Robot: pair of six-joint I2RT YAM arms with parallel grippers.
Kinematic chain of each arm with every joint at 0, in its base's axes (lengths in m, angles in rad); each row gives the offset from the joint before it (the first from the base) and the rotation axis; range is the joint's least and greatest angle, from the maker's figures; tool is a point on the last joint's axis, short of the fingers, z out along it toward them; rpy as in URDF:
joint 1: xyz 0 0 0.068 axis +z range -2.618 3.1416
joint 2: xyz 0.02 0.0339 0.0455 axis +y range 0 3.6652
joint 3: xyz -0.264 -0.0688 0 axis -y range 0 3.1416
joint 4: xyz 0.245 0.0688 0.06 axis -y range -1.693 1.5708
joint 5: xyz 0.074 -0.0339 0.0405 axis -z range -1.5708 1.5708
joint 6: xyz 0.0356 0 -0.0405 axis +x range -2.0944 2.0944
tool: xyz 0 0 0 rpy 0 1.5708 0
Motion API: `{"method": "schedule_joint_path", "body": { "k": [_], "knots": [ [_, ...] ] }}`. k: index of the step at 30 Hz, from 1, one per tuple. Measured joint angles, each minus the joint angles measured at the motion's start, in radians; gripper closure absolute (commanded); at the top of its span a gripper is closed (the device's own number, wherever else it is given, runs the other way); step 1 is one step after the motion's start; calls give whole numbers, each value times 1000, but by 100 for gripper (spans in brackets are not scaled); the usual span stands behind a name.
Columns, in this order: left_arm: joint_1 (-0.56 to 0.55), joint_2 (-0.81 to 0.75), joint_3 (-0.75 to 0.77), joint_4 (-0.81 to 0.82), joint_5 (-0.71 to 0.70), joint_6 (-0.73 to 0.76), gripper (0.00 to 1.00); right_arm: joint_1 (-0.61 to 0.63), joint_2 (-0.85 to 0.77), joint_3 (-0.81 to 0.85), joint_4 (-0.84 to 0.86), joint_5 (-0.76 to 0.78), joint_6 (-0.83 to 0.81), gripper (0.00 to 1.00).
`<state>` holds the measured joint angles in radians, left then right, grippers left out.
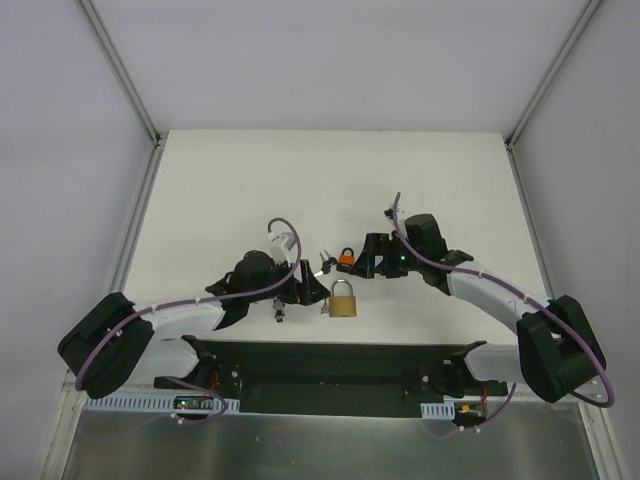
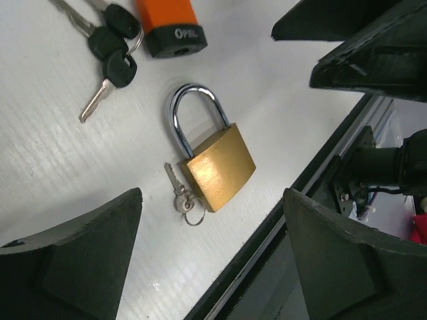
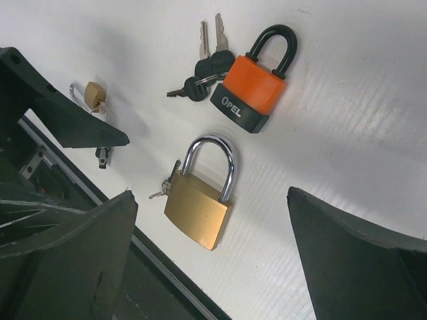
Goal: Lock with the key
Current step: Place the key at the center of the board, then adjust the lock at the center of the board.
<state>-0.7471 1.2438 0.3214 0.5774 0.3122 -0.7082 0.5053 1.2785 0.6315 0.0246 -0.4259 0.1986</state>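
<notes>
A brass padlock (image 1: pixel 343 299) lies flat on the white table near the front edge, also in the left wrist view (image 2: pixel 217 167) and the right wrist view (image 3: pixel 200 207). Both shackle legs meet its body. A small silver key on a ring (image 2: pixel 180 193) lies against its left side, also in the right wrist view (image 3: pixel 165 184). My left gripper (image 1: pixel 312 285) is open and empty just left of the padlock, above the table (image 2: pixel 213 267). My right gripper (image 1: pixel 368 260) is open and empty behind and right of it (image 3: pixel 213 267).
An orange padlock (image 3: pixel 250 87) with black-headed keys (image 3: pixel 200 70) lies just behind the brass one. A tiny brass padlock (image 3: pixel 95 93) with keys lies to the left under my left arm. The black rail of the table's front edge (image 2: pixel 293 193) runs close to the brass padlock.
</notes>
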Motion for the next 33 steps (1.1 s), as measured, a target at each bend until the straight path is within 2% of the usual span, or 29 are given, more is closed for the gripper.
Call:
{"method": "schedule_joint_path", "body": {
  "k": [2, 6, 11, 18, 21, 24, 28, 33],
  "knots": [
    [0, -49, 0, -15, -23, 11, 9, 0, 0, 4, -1, 0, -2, 3],
    [0, -140, -3, -37, -71, 25, 7, 0, 0, 7, -6, 0, -2, 3],
    [0, -257, -10, -111, -155, 37, 9, 0, 0, 16, -13, 0, -7, 4],
    [0, -417, -6, -413, -364, -29, 10, 0, 3, 30, -14, -2, -10, 4],
    [0, -471, -6, -531, -432, -87, 2, 0, 10, 38, -14, -2, -13, 3],
    [0, -528, -6, -634, -501, -150, 1, 0, 17, 42, -14, -5, -17, 3],
    [0, -557, -10, -726, -578, -200, 1, 0, 30, 46, -14, -7, -20, 3],
    [0, -510, -10, -776, -633, -227, 1, 0, 42, 49, -14, -8, -21, 3]
  ]
}}
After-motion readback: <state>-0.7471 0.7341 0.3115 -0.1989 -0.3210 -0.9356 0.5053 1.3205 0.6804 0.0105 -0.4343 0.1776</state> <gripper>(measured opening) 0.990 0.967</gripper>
